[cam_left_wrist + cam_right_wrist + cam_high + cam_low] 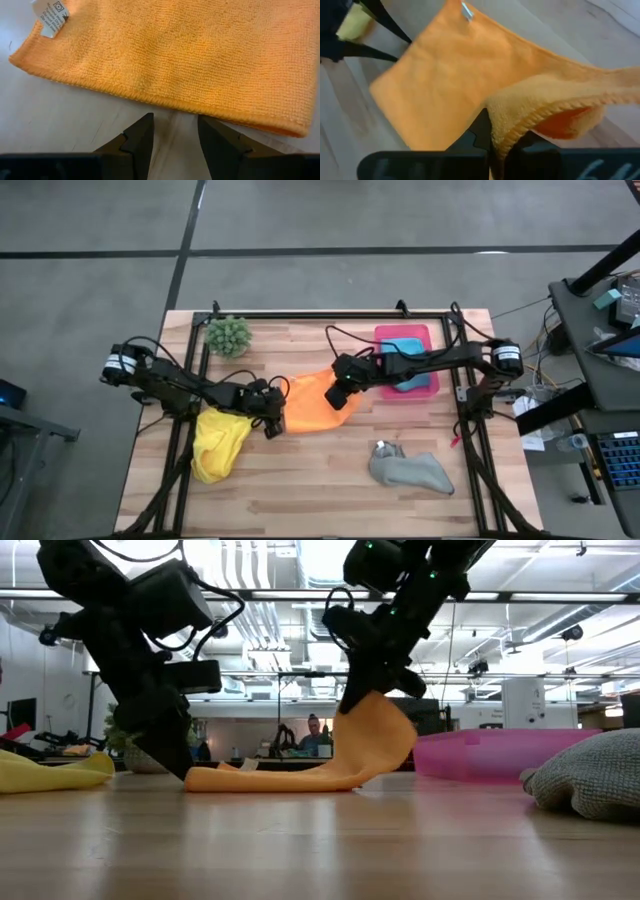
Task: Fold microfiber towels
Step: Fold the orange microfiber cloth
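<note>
The orange towel (308,402) lies mid-table, and its right end is raised in my right gripper (338,394), which is shut on it. My left gripper (175,131) stands open at the towel's left hem (165,102). Its fingertips are just short of the cloth and touch none of it. The towel's white label (52,20) lies face up at one corner. A yellow towel (220,444) lies crumpled at the near left. A grey towel (412,471) lies bunched at the near right. A blue towel (404,352) lies in the pink tray (428,340). My right gripper pinches the orange towel's hemmed right edge (517,131) between its two fingers, slanting down from the table's right side. One layer or several, I cannot tell. That end (385,725) is lifted and curves slackly down, while the left part (260,778) lies flat on the table.
A spiky green plant (228,335) stands at the far left. The pink tray sits at the far right, behind my right arm. Bare wood shows along the near edge between the yellow and grey towels (310,480).
</note>
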